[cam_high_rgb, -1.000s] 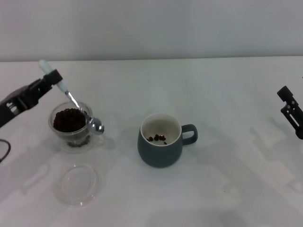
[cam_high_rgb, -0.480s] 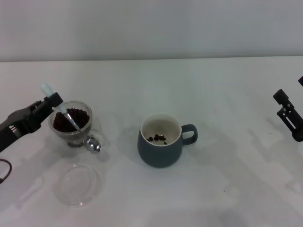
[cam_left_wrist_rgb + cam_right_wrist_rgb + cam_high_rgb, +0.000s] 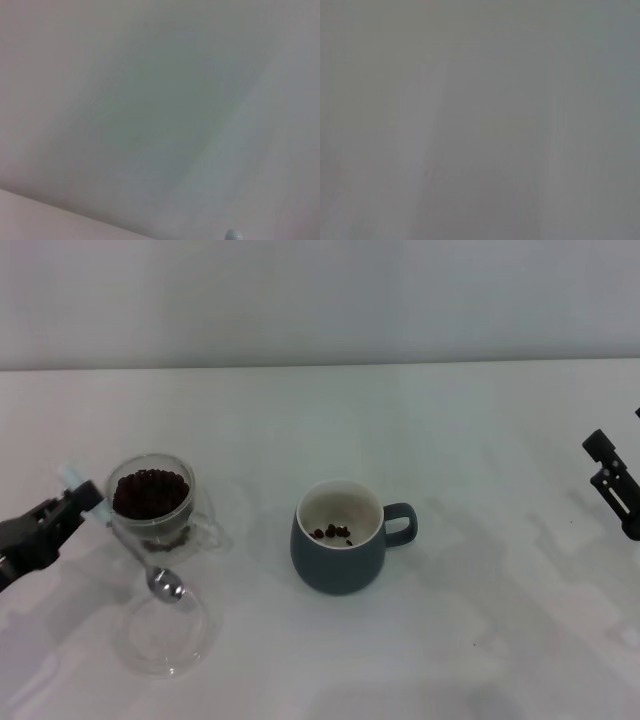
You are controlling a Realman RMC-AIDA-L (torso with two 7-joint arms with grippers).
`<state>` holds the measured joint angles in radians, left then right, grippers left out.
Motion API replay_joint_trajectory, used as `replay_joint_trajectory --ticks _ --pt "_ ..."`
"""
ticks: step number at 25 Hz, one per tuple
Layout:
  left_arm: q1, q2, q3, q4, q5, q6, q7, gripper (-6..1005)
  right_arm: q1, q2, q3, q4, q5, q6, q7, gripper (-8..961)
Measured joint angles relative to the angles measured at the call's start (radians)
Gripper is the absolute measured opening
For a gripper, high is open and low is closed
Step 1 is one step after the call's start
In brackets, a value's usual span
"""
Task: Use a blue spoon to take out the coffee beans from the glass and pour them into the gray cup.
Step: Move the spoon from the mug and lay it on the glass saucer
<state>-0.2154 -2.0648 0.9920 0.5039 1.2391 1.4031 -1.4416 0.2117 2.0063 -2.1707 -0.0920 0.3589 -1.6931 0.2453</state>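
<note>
On the white desk [image 3: 480, 440], the small clear double-walled glass [image 3: 152, 508] stands near the left edge and is filled with dark brown coffee beans [image 3: 150, 492]. The left gripper [image 3: 62, 512] is low over the desk, just beside the glass on its left-edge side, and it is closed on the pale light-blue handle end of the small blue spoon [image 3: 150, 570]. The thin metal shaft of the spoon runs from the gripper past the near side of the glass, and its shiny metal bowl lies just at the far rim of a flat clear round glass dish [image 3: 163, 631], which sits nearer to the front edge of the desk. No beans can be seen in the spoon bowl.

The rounded dark slate-gray ceramic cup [image 3: 343, 536] with the cream-white inside stands about in the middle of the desk, well apart from the glass, with its loop handle turned toward the right edge. A few coffee beans lie on its bottom.

The right gripper [image 3: 612, 482] is at the right edge of the desk, far from all the vessels, and it holds nothing; its fingers are partly open.
</note>
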Motion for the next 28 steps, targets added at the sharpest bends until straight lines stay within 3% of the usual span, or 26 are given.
replay_joint_trajectory --ticks 9,28 --pt "0.061 -0.002 -0.009 -0.015 0.000 0.002 0.035 124 0.004 0.000 -0.001 -0.007 -0.004 -0.001 0.000 651" --pt "-0.021 -0.003 0.003 -0.170 0.052 -0.069 0.078 157 -0.008 0.005 -0.038 -0.014 -0.008 -0.005 0.006 650"
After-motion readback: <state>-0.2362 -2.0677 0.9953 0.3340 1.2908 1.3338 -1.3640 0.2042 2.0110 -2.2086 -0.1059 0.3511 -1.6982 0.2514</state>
